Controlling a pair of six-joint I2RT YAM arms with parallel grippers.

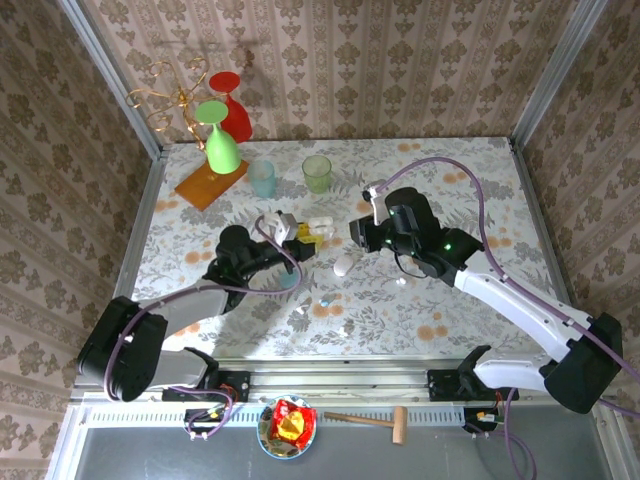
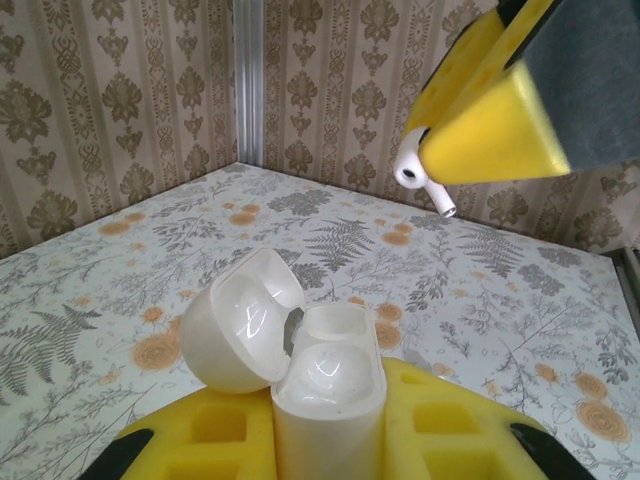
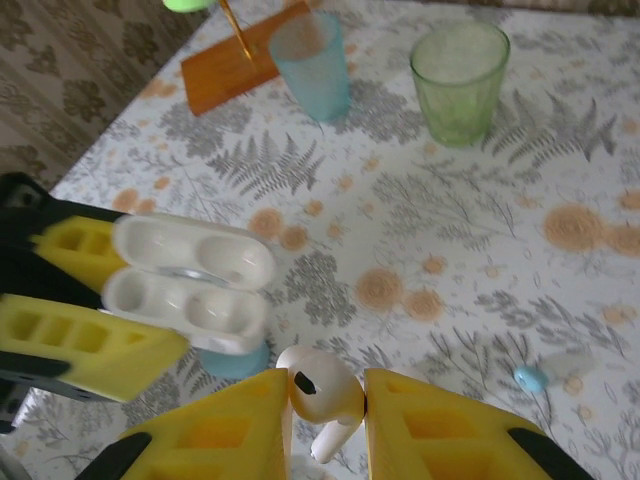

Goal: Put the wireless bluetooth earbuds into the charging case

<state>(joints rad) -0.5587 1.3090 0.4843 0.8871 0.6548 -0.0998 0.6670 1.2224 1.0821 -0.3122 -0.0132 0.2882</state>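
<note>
**Top external and both wrist views: my two grips are loaded**

The flower-printed tabletop is the biggest thing here, set between patterned walls. At its far left an orange wooden board carries a gold wire stand with an upturned green goblet and an upturned red goblet. Beside the board stand a pale-blue translucent tumbler and a green translucent tumbler, both upright and apart from each other.

Below the table's near edge sit a small bowl of wrapped sweets and a wooden mallet.

My left gripper is over the middle of the table. Its yellow pads are clamped on the base of an open white plastic charging case. The lid is hinged back and the two wells are showing. My right gripper faces it from the right, pinching a white plastic stemmed earbud, whose stem sticks out past the pads. From the left wrist, that earbud hangs above and to the right of the case, clear of it.

A white pebble-shaped case rests on the cloth near both grippers. A light-blue rounded object lies partly hidden under the held case. A tiny pale-blue bud and a tiny white bud lie loose, well apart.
</note>
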